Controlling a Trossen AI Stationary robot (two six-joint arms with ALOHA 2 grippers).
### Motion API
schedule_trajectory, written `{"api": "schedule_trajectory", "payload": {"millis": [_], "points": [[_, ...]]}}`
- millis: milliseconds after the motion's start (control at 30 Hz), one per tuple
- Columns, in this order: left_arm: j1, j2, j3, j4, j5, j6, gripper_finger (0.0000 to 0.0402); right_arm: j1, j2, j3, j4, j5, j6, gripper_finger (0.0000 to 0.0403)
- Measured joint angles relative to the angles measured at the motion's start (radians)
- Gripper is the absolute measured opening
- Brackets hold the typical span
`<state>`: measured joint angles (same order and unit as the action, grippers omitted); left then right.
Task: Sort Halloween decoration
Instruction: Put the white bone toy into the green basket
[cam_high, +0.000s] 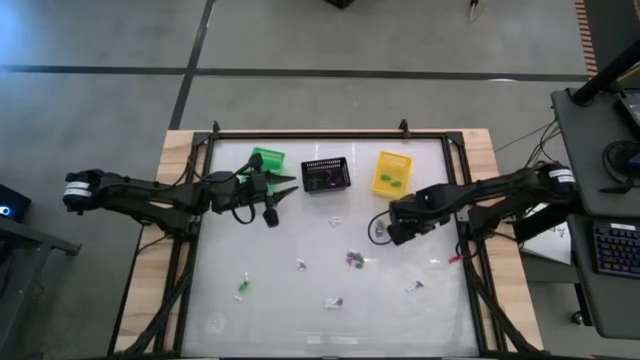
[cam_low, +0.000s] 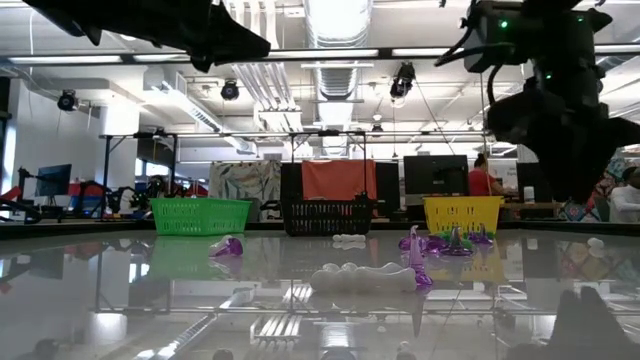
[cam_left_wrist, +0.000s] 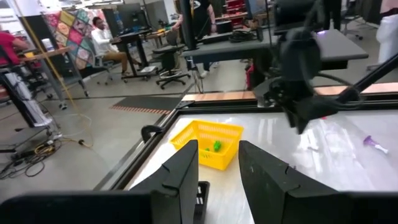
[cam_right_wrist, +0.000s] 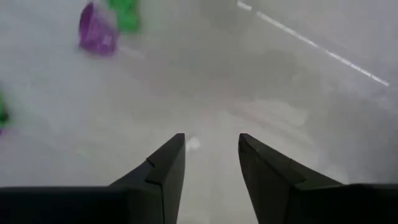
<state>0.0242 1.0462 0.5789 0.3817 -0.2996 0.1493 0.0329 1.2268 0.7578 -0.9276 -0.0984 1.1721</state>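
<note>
The right gripper (cam_right_wrist: 211, 162) was seen with its two dark fingers parted by a clear gap, nothing between them, only bare glossy table (cam_right_wrist: 298, 93) beneath; it was released and empty. A blurred purple trinket with a green piece beside it (cam_right_wrist: 102, 28) was seen beyond the fingertips, apart from them. In the high view the right gripper (cam_high: 392, 228) was placed over the right half of the table, just beside a small purple trinket (cam_high: 380, 230); contact could not be told.

The tiny white, purple and green Halloween trinkets were scattered loose across the white tabletop: a purple cluster (cam_high: 353, 259) near the middle, a white-green one (cam_high: 241, 288) at left front, others at (cam_high: 333, 302) and (cam_high: 415, 286), a white piece (cam_high: 335, 219) further back. In the low view a white trinket (cam_low: 362, 277) lay nearest, purple ones (cam_low: 226, 246) behind.

The left gripper (cam_left_wrist: 217, 165) was held with fingers partly apart, nothing gripped, raised above the table near the back left (cam_high: 270, 213).

Along the far edge three small plastic baskets were lined: green (cam_high: 266, 160), black (cam_high: 325, 175), yellow (cam_high: 391, 173). Green trinkets (cam_left_wrist: 216, 146) lay inside the yellow basket.
</note>
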Motion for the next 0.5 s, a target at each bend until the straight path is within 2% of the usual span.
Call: {"api": "schedule_trajectory", "payload": {"millis": [167, 500], "points": [[0.001, 0.0, 0.0, 0.0, -0.056, 0.006, 0.0098, 0.062, 0.032, 0.0, 0.036, -0.015, 0.088, 0.0148], [0.004, 0.0, -0.001, 0.0, -0.06, 0.03, 0.0098, 0.123, 0.114, 0.0, 0.06, -0.014, 0.172, 0.0148]]}}
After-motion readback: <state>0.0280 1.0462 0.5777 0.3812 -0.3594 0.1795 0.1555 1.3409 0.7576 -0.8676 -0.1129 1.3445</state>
